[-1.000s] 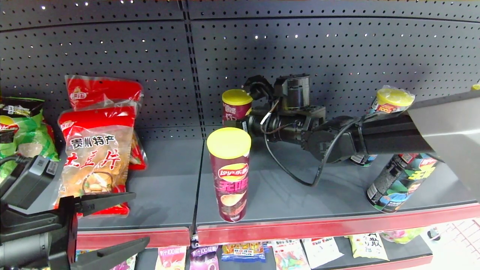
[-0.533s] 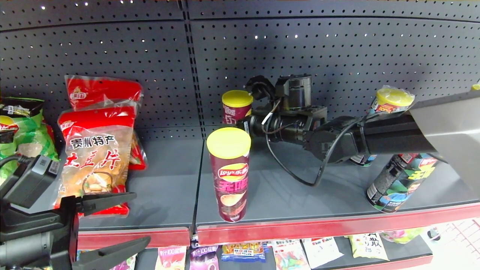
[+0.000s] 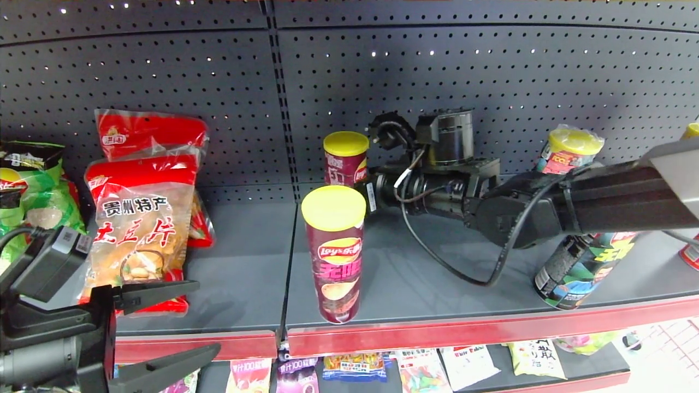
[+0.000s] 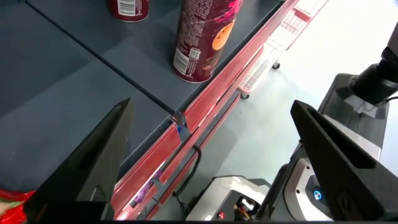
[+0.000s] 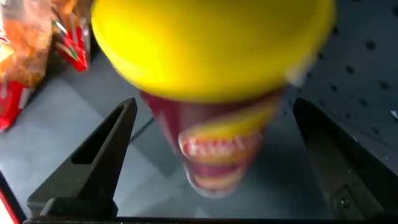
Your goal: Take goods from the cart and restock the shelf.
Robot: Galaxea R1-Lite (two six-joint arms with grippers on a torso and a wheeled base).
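Observation:
Two maroon chip cans with yellow lids stand on the grey shelf (image 3: 240, 273). The front can (image 3: 334, 256) is near the red shelf edge, also in the left wrist view (image 4: 202, 37). The back can (image 3: 344, 155) stands upright by the pegboard. My right gripper (image 3: 357, 183) reaches in from the right. It is open, and the back can (image 5: 211, 143) stands between its fingers (image 5: 93, 162) with a gap on each side. My left gripper (image 3: 207, 316) hangs open and empty in front of the shelf, at the lower left (image 4: 210, 109).
Red snack bags (image 3: 142, 207) and green bags (image 3: 27, 191) fill the shelf's left part. A tilted dark can (image 3: 579, 262) and a yellow-lidded can (image 3: 570, 147) stand at the right. Packets (image 3: 420, 371) lie on the lower shelf. A red lip (image 3: 491, 327) edges the shelf.
My right gripper has opened and shifted slightly to the right, still around the back can, which stays standing. The left gripper has hardly moved.

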